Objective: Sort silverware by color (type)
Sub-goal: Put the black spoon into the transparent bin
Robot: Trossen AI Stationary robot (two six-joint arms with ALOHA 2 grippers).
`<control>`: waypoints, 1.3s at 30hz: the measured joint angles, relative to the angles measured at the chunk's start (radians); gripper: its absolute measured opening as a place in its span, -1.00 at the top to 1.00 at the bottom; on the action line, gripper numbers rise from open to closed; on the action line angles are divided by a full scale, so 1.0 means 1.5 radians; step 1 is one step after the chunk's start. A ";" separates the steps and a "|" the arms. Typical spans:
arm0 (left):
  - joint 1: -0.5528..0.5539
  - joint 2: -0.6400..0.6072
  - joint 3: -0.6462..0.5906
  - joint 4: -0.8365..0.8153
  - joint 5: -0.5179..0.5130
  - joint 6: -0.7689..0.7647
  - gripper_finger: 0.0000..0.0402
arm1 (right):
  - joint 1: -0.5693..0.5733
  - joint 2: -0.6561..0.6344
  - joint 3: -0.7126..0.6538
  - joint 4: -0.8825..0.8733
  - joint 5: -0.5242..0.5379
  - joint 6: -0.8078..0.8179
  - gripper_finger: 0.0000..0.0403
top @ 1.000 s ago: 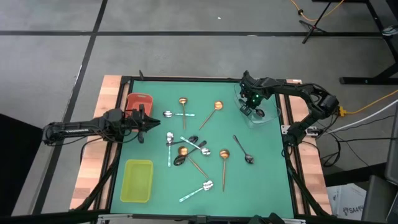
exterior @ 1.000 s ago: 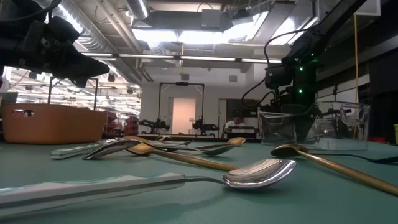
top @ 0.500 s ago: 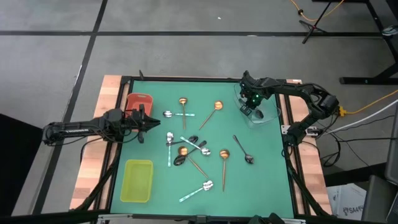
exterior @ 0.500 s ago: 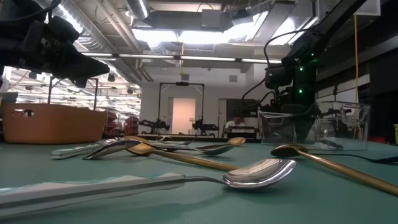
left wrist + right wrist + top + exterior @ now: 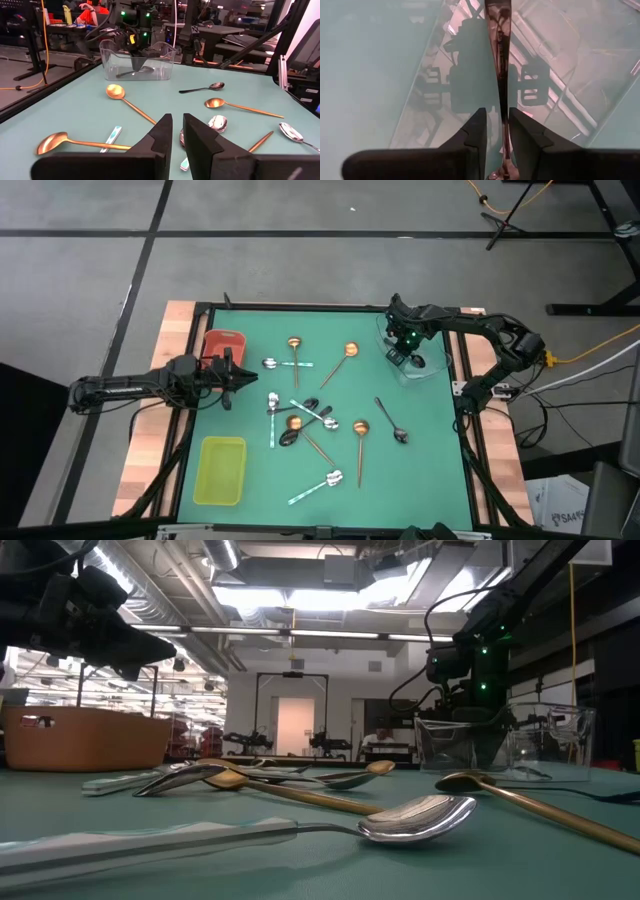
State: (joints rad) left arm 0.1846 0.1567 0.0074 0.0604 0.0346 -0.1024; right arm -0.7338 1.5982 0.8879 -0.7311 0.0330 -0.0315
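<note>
Spoons lie scattered on the green mat: copper ones, black ones and silver-bowled ones with mint handles. My right gripper reaches down into the clear tray at the table's far right, part open around a black spoon. My left gripper hovers shut above the mat beside the red tray. It touches nothing. My right gripper has the black spoon's thin handle between its two fingers, coming straight down from above into the clear tray. The handle runs across the fingers, not along them. The spoon's far part lies low on the tray floor.
A yellow-green tray sits at the near left of the mat. Spoons cluster in the middle, some overlapping. Wooden strips and a black frame edge the mat. People and equipment show in the room beyond the far edge.
</note>
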 joint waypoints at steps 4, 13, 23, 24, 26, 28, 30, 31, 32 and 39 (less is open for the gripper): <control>0.000 0.000 0.000 0.000 0.000 0.000 0.81 | 0.000 0.000 0.000 0.000 0.000 0.000 0.64; 0.000 0.000 0.000 0.000 0.000 0.000 0.81 | 0.000 -0.017 -0.002 -0.002 0.012 -0.001 0.64; 0.000 0.000 0.000 0.000 0.000 0.000 0.81 | 0.000 -0.123 -0.002 -0.045 0.012 -0.001 0.64; 0.000 0.000 0.000 0.000 0.000 0.000 0.81 | 0.000 -0.136 -0.002 -0.057 0.011 -0.001 0.64; 0.000 0.000 0.000 0.000 0.000 0.000 0.81 | 0.001 -0.164 -0.002 -0.081 0.011 -0.001 0.64; 0.000 0.000 0.000 0.000 0.000 0.000 0.81 | 0.001 -0.192 -0.001 -0.103 0.011 -0.001 0.64; 0.000 0.000 0.000 0.000 0.000 0.000 0.81 | 0.001 -0.221 -0.001 -0.119 0.010 0.000 0.64; 0.000 0.000 0.000 0.000 0.000 0.000 0.81 | 0.001 -0.236 -0.001 -0.123 0.010 0.003 0.64; 0.000 0.000 0.000 0.000 0.000 0.000 0.81 | 0.001 -0.251 -0.001 -0.127 0.010 0.009 0.64; 0.000 0.000 0.000 0.000 0.000 0.000 0.81 | 0.001 -0.351 -0.001 -0.129 0.000 0.036 0.64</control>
State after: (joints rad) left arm 0.1848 0.1566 0.0074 0.0605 0.0349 -0.1024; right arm -0.7322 1.0715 0.8864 -0.9245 0.0330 0.0221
